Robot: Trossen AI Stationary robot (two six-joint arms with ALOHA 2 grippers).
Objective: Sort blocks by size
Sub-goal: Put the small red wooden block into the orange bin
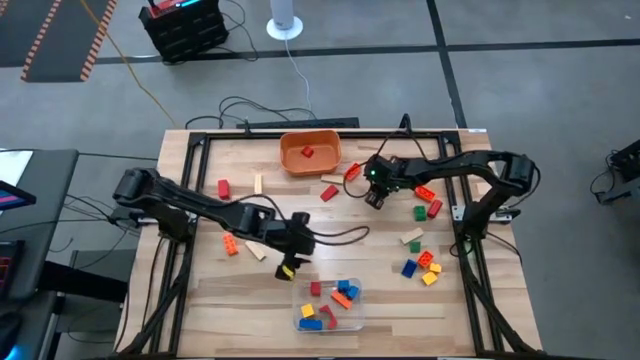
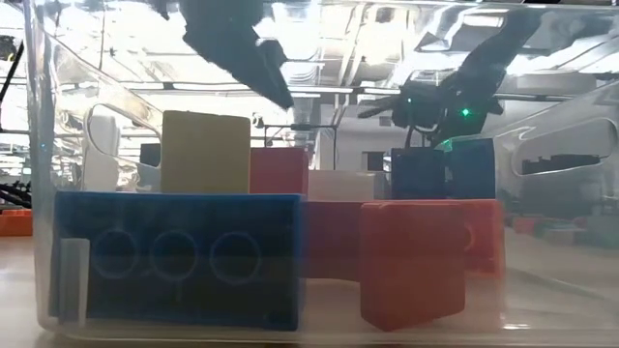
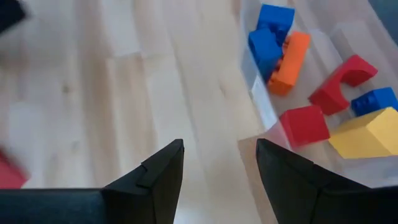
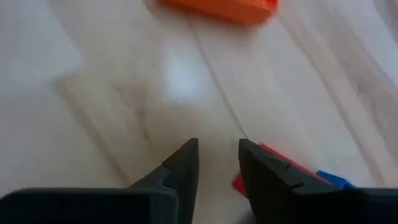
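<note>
The low view looks through the wall of the clear plastic tub (image 2: 39, 193), so the room and both arms behind it show only as dim shapes; a long blue block (image 2: 179, 259), a tan one (image 2: 205, 152) and an orange-red one (image 2: 414, 261) fill most of that picture. In the right wrist view a red block (image 4: 283, 163) and a blue scrap behind it are largely hidden by the finger (image 4: 264, 171).

The left gripper (image 1: 290, 262) hangs over bare wood just beside the tub (image 1: 329, 305), its fingers (image 3: 155, 177) spread with nothing between them. The right gripper (image 1: 374, 196) sits near the orange bowl (image 1: 310, 152), fingers narrowly parted over bare table, pinching nothing.

The blocks lie scattered: several in the tub (image 3: 323, 87), one red in the bowl, a red (image 1: 223, 188) and a tan one at the left, a cluster (image 1: 420, 262) of blue, orange and yellow at the right, and green and red ones (image 1: 427, 210) near the right arm. Cables trail across the table (image 1: 240, 300) behind the left arm
</note>
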